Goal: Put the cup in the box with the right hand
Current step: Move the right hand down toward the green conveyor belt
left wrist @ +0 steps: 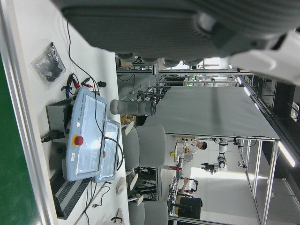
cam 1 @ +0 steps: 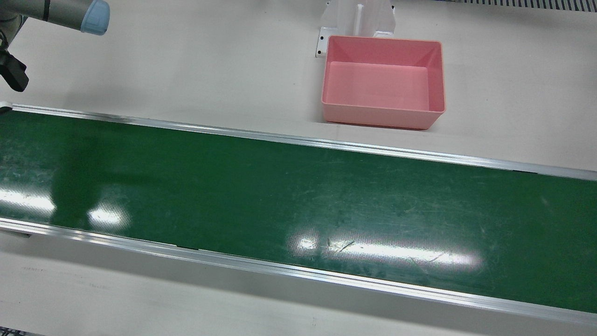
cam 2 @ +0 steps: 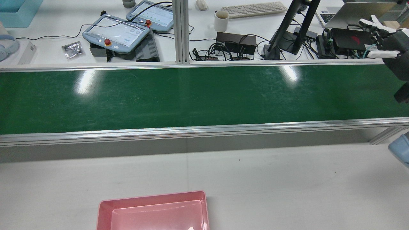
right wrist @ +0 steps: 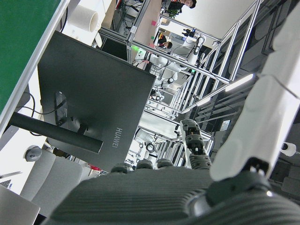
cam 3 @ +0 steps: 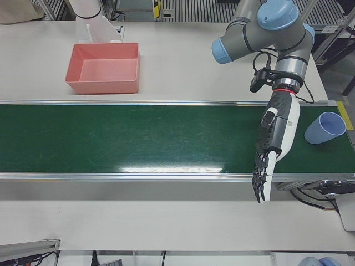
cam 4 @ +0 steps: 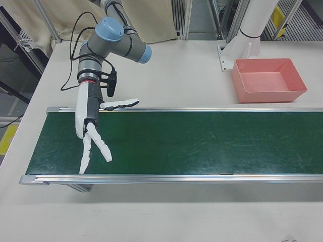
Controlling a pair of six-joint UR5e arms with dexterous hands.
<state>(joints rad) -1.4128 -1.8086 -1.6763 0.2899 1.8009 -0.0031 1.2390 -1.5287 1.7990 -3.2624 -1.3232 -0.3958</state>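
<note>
A light blue cup (cam 3: 324, 128) stands at the far right end of the green belt (cam 3: 138, 138) in the left-front view; no other view shows it. My left hand (cam 3: 273, 145) hangs open just left of the cup, apart from it, fingers stretched toward the belt's near rail. My right hand (cam 4: 92, 128) is open at the opposite end of the belt, fingers spread and holding nothing; it also shows at the rear view's right edge (cam 2: 388, 48). The pink box (cam 1: 382, 116) sits empty on the white table behind the belt, and shows again as the box (cam 4: 270, 95).
The belt (cam 1: 298, 196) has aluminium rails on both long sides. Beyond it in the rear view lie teach pendants (cam 2: 116, 33), a monitor stand (cam 2: 287, 35), cables and a white mug (cam 2: 221, 20). A white pedestal (cam 1: 358, 18) rises behind the box.
</note>
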